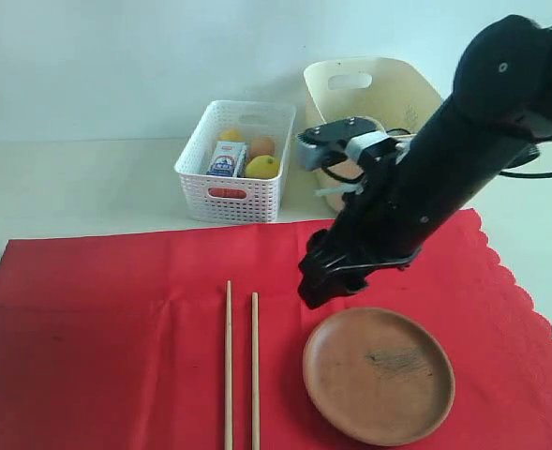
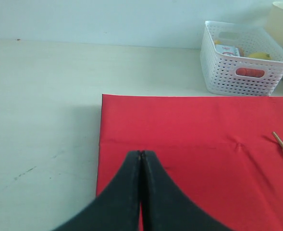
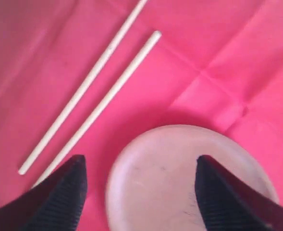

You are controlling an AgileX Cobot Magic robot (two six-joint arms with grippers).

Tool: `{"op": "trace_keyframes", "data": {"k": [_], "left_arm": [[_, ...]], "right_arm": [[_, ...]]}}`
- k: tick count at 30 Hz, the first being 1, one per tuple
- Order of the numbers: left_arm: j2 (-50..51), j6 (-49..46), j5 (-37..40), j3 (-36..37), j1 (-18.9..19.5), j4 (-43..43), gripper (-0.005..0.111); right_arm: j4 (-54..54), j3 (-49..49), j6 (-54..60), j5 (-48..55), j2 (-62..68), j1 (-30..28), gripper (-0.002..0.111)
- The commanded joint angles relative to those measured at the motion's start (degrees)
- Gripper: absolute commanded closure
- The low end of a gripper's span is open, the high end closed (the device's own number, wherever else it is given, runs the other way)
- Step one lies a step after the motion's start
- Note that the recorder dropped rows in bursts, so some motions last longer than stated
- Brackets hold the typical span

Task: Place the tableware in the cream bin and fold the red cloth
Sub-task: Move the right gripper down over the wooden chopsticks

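Spreading across the table with its long axis running left to right, one red cloth (image 1: pixel 116 319) lies flat, its scalloped edge on the right. One cream bin (image 1: pixel 388 89) stands beyond the cloth at the far right, partly hidden by the right arm. One white lattice basket (image 1: pixel 233 202) sits just left of it, holding food.

One round brown plate (image 1: pixel 379 375) rests on the cloth's near right part. Two wooden chopsticks (image 1: pixel 229 366) lie parallel just left of the plate, apart from each other, their long axes running near to far.

The right gripper (image 3: pixel 141 168) hangs over the plate's rim, jaws spread wide, grasping nothing. The left gripper (image 2: pixel 141 159) hovers by the cloth's left edge, clenched and empty.
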State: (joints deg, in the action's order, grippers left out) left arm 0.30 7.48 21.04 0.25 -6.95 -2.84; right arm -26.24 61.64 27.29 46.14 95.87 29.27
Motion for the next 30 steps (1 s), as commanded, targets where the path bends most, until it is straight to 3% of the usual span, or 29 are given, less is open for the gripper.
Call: {"op": "trace_keyframes", "data": {"k": [1,8,21,30], "left_arm": [[-0.3,0.2,-0.6,-0.3,-0.4,0.4,0.107],[-0.3,0.2,-0.6,-0.3,-0.4,0.4,0.107],[-0.3,0.2,-0.6,-0.3,-0.4,0.4,0.107],[-0.3,0.2,-0.6,-0.3,-0.4,0.4,0.107]], "right_arm": [[0.6,-0.1,-4.6,-0.8,0.9,6.7,0.045],[13.8,-0.1,-20.8,-4.4,5.1,13.7,0.028],[16.3,8.2,-38.9,-6.8,16.4,21.4,0.028],[22.3,12.6,-52.5,-1.9,22.6,22.4,0.028]]}}
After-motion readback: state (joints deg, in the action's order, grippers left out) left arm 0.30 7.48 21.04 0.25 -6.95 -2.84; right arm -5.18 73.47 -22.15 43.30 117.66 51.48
